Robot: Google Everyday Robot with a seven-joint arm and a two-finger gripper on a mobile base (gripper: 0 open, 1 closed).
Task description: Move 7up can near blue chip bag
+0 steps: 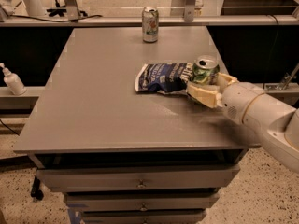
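Observation:
The 7up can (205, 69), green with a silver top, stands upright at the table's right side, right against the right end of the blue chip bag (161, 78). The bag lies crumpled and flat near the table's middle right. My gripper (206, 82) reaches in from the right on a white arm. Its cream fingers (202, 94) are opening around the can's lower body, hiding the bottom of the can.
A silver-white can (150, 24) with red and green marks stands at the far edge of the grey table (93, 101). A white pump bottle (12, 80) sits on a ledge to the left. Drawers lie below the table front.

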